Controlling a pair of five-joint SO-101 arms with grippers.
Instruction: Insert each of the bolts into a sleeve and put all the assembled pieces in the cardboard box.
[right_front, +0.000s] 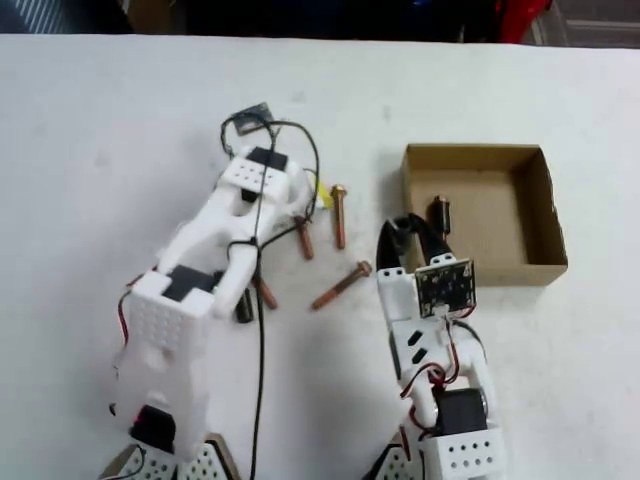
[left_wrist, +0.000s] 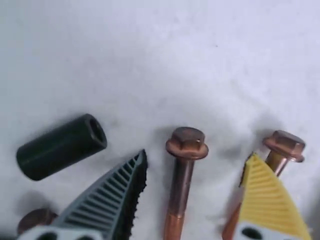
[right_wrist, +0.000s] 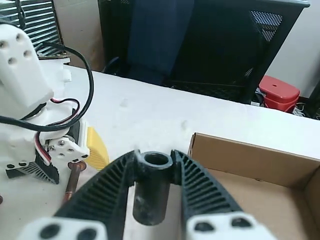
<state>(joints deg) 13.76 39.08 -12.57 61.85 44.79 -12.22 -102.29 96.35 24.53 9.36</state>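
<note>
left gripper (left_wrist: 196, 156) wide around a bolt (left_wrist: 182, 175), mid table (right_front: 100, 120) | right gripper (right_wrist: 153, 156) pinching a sleeve (right_wrist: 150, 197) (bore showing) beside the cardboard box (right_wrist: 240, 160)

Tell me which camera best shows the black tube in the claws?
Right wrist view: the sleeve sits close-up in the right gripper, hollow end visible. High view loses it among dark fingers; left wrist view shows another sleeve.

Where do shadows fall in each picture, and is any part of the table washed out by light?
High view: the table is evenly bright, the cardboard box darker on its right inner wall. Left wrist view: soft shadows beside the loose sleeve and the bolt. Right wrist view: dark room behind, pale table.
</note>
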